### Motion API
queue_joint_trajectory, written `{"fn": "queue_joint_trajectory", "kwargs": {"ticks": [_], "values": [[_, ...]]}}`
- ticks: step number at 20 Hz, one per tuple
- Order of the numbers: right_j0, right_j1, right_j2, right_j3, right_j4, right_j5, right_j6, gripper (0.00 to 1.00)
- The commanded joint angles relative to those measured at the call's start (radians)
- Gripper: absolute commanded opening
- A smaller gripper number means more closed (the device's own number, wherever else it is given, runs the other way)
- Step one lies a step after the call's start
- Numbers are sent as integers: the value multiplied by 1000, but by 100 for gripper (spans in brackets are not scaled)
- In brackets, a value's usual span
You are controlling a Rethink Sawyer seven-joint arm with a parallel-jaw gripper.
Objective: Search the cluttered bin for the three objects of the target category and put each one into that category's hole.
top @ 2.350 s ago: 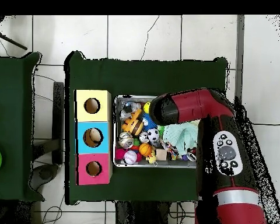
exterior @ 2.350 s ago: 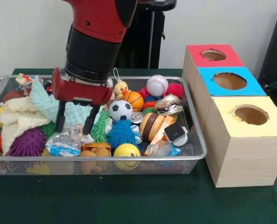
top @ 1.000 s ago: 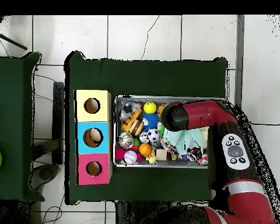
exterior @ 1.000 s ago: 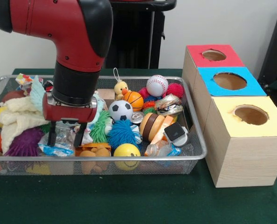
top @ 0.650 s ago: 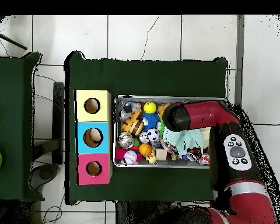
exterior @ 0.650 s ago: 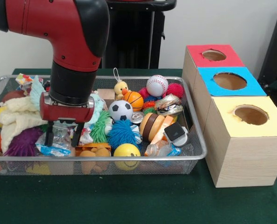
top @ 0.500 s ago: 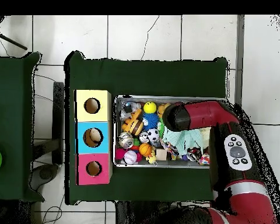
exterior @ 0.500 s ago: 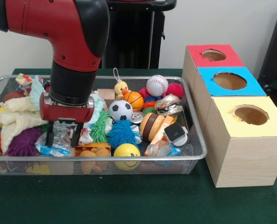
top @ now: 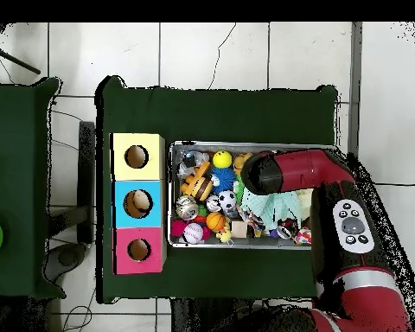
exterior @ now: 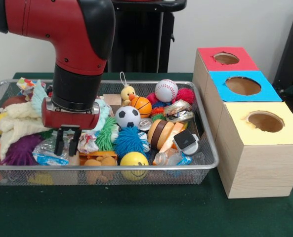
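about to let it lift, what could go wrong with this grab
The gripper has its fingers close together on a crumpled plastic bottle wedged among clutter near the wire bin's front wall. The thin dented plastic may slip or fold out of the pinch. The purple spiky ball and the crumpled wrapper touch it and could be dragged up or spilled.

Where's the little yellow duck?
In the front view the yellow duck sits near the wire basket's far rim, mid-basket, just left of the small basketball, behind the soccer ball.
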Motion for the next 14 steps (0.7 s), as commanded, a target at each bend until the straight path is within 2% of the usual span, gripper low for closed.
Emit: {"fn": "queue_joint_trajectory", "kwargs": {"ticks": [1,7,9,14], "values": [[-17,59,85,40,-78,-36,-194,0],[-10,43,84,47,-67,-21,-188,0],[-3,11,79,69,-61,-9,-184,0],[44,-161,53,164,-10,108,-190,0]]}}
